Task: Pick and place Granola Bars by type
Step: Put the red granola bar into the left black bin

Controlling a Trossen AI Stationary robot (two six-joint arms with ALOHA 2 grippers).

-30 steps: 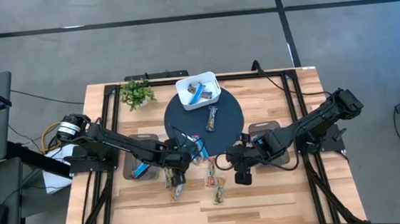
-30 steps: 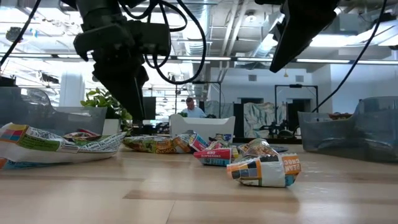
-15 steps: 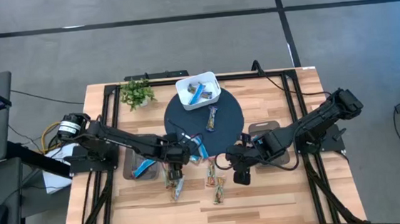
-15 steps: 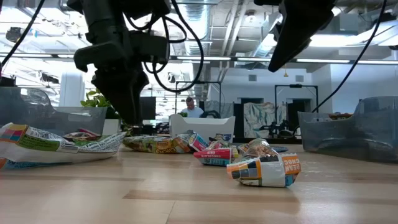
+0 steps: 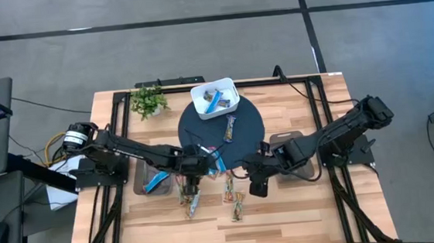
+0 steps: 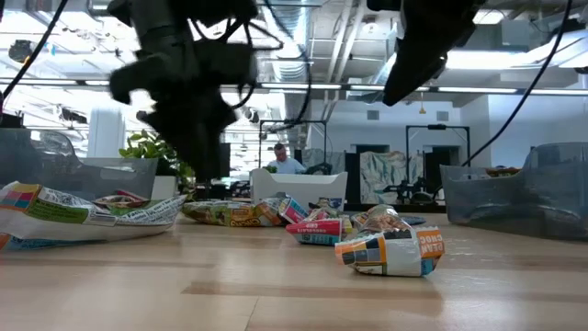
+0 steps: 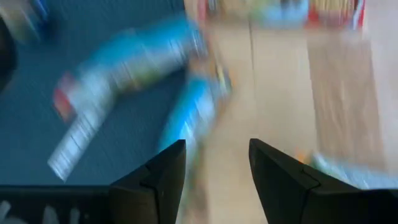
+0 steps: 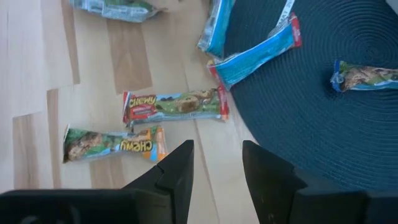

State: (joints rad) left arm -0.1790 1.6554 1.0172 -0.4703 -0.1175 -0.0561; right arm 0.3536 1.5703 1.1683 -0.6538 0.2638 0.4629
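Note:
Several granola bars lie loose around the near edge of the dark round mat [image 5: 221, 129]. Two blue-and-white ones [image 7: 124, 68] [image 7: 193, 118] rest partly on the mat. Tan ones [image 8: 174, 106] [image 8: 115, 144] lie flat on the wood, and another tan one [image 5: 191, 207] lies nearer the front. My left gripper [image 5: 190, 187] hovers open, tilted down, just above the blue bars, its fingers [image 7: 165, 180] empty. My right gripper [image 5: 257, 187] hangs open above the wood beside the tan bars, with nothing in its gap [image 8: 217, 165].
A white box [image 5: 215, 97] holding bars sits at the mat's far edge, and one tan bar [image 5: 230, 127] lies on the mat. A blue bar [image 5: 156, 182] lies in the left tray. A small plant [image 5: 149, 101] stands at the far left. A grey tray [image 5: 288, 143] sits under my right arm.
My left gripper has rolled at its wrist and shifted a little toward the table's far edge above the blue bars, staying open. The bars have not moved.

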